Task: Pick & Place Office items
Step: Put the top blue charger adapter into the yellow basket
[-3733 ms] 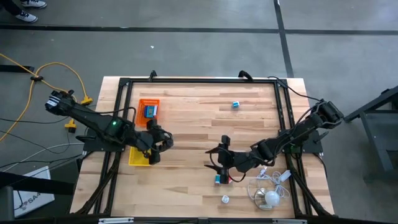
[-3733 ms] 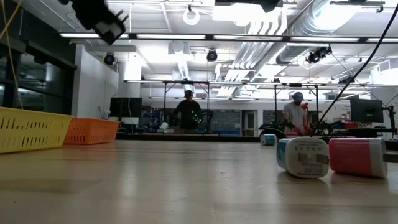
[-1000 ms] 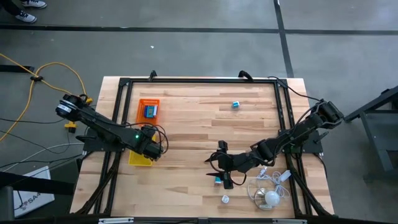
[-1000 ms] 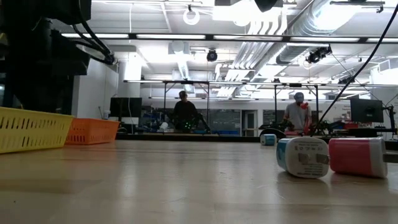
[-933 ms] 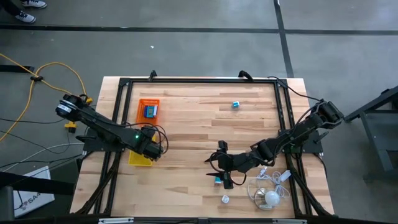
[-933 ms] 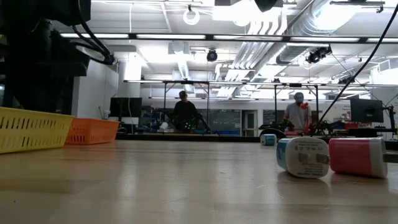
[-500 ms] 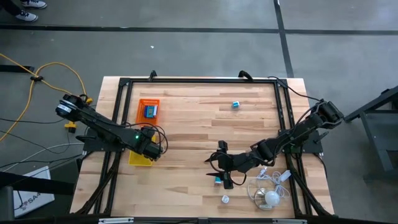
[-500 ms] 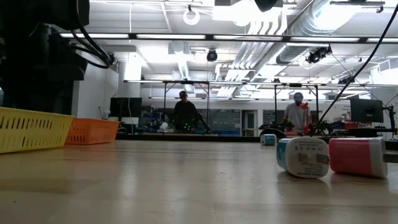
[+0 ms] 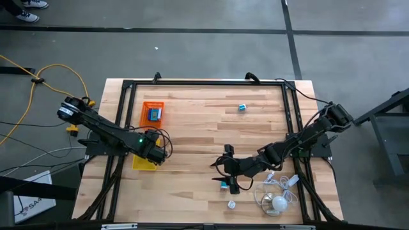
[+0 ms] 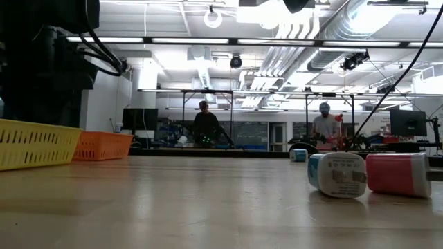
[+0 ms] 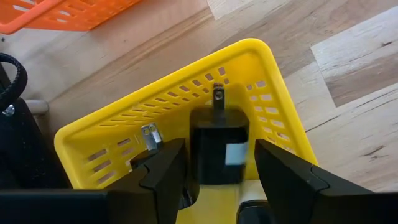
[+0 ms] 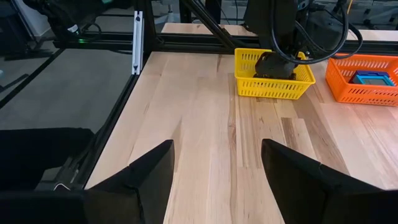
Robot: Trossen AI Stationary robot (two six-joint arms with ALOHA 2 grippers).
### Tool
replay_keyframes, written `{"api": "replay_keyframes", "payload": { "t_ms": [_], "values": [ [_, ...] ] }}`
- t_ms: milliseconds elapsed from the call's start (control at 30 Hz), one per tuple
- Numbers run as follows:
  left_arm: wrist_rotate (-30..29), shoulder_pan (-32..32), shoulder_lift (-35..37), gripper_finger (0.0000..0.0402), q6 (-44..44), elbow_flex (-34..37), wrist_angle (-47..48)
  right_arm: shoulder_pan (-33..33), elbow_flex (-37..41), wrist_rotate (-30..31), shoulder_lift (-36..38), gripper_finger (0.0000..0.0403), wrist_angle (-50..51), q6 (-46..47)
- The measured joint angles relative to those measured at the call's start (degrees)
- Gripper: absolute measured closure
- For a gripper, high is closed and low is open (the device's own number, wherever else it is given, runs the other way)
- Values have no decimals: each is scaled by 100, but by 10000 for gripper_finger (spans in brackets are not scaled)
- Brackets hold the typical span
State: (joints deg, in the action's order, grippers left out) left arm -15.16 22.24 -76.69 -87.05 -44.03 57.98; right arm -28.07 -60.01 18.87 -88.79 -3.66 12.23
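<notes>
My left gripper (image 9: 155, 155) points down into the yellow tray (image 11: 273, 93), open. A black plug block (image 11: 219, 149), prongs up, lies on the tray floor between its fingers, with a narrow gap at each side. A second black piece (image 11: 148, 138) lies beside it. My right gripper (image 9: 221, 170) hangs open above the table's middle with nothing between its fingers (image 12: 143, 180). Close by lie a blue item (image 9: 223, 185) and a white item (image 9: 231, 204). In the low view a white block (image 10: 337, 174) and a pink block (image 10: 400, 174) rest on the wood.
The orange tray (image 9: 152, 105) behind the yellow one holds a blue item (image 9: 154, 114). A teal bit (image 9: 243, 107) lies far right of centre. A white cable bundle with a round piece (image 9: 278, 203) sits near the right front corner. A black frame (image 9: 204, 82) borders the table.
Over the last second nothing visibly moves. Before that, my left gripper came down toward the table's left edge, into the yellow tray.
</notes>
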Motion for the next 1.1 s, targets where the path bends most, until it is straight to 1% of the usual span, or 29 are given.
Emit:
{"api": "replay_keyframes", "payload": {
  "t_ms": [700,833,1100],
  "values": [
    [-2,0,23,214,11,0,55,1,0,-2,0,174,1,0],
    [-2,2,251,214,9,0,161,-1,0,-1,0,174,0,0],
    [-61,27,1069,215,215,0,201,1,0,0,0,174,0,0]
  ]
}}
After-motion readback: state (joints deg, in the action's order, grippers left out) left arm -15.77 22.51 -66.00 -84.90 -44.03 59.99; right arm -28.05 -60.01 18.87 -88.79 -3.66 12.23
